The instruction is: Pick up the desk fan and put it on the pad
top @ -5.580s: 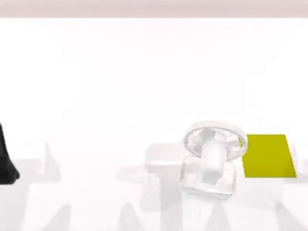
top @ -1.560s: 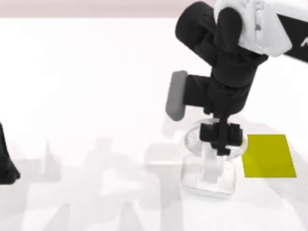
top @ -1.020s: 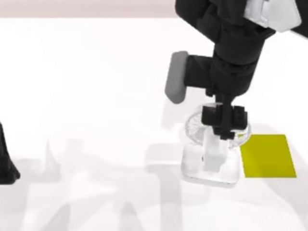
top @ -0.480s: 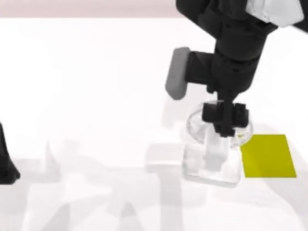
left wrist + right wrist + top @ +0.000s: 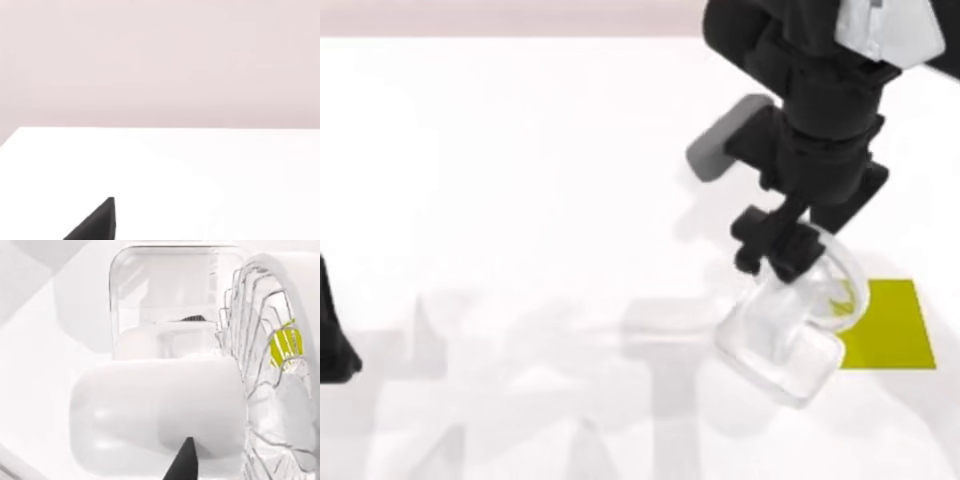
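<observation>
The white, see-through desk fan (image 5: 785,335) hangs tilted, its square base toward the table's front and its round grilled head (image 5: 840,285) over the back-left corner of the pad. The pad (image 5: 895,330) is a flat olive-yellow square at the right. My right gripper (image 5: 775,255) comes down from above and is shut on the fan's neck. In the right wrist view the fan's neck (image 5: 155,405) fills the picture, one dark fingertip (image 5: 185,462) lies against it, and the pad (image 5: 285,346) shows yellow through the grille. My left arm (image 5: 330,340) is parked at the left edge.
The white table (image 5: 520,250) runs back to a pale wall (image 5: 520,15). The right arm's bulk (image 5: 820,90) hangs over the back right of the table. The left wrist view shows only the bare table (image 5: 200,175) and wall.
The right gripper came down on the fan and closed on it. In the last half second the fan has swung round and shifted right, its head now overlapping the pad's corner.
</observation>
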You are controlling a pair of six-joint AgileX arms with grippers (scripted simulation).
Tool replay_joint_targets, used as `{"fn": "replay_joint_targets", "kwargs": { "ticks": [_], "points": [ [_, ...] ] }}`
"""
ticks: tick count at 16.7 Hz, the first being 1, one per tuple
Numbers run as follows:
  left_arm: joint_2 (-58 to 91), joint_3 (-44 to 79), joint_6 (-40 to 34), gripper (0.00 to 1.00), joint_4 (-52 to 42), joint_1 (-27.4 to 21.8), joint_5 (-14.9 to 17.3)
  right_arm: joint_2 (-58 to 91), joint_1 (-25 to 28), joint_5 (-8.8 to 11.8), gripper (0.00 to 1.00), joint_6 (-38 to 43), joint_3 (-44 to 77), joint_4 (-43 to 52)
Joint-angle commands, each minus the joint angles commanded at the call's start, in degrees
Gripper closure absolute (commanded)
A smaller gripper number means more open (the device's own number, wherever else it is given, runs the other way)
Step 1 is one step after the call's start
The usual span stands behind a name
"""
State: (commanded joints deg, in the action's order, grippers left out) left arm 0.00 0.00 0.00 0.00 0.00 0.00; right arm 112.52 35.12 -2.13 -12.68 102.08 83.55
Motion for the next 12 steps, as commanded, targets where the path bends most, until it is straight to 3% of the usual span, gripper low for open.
{"fn": "replay_joint_targets", "kwargs": {
  "ticks": [6,12],
  "points": [
    [0.0,0.0,0.0,0.00,0.0,0.0,0.0,-3.2,-4.2,-0.8,1.00,37.5,-2.6,-2.9],
    [0.0,0.0,0.0,0.00,0.0,0.0,0.0,-7.6,-9.2,-0.1,1.00,79.6,-5.6,-4.7]
  ]
}}
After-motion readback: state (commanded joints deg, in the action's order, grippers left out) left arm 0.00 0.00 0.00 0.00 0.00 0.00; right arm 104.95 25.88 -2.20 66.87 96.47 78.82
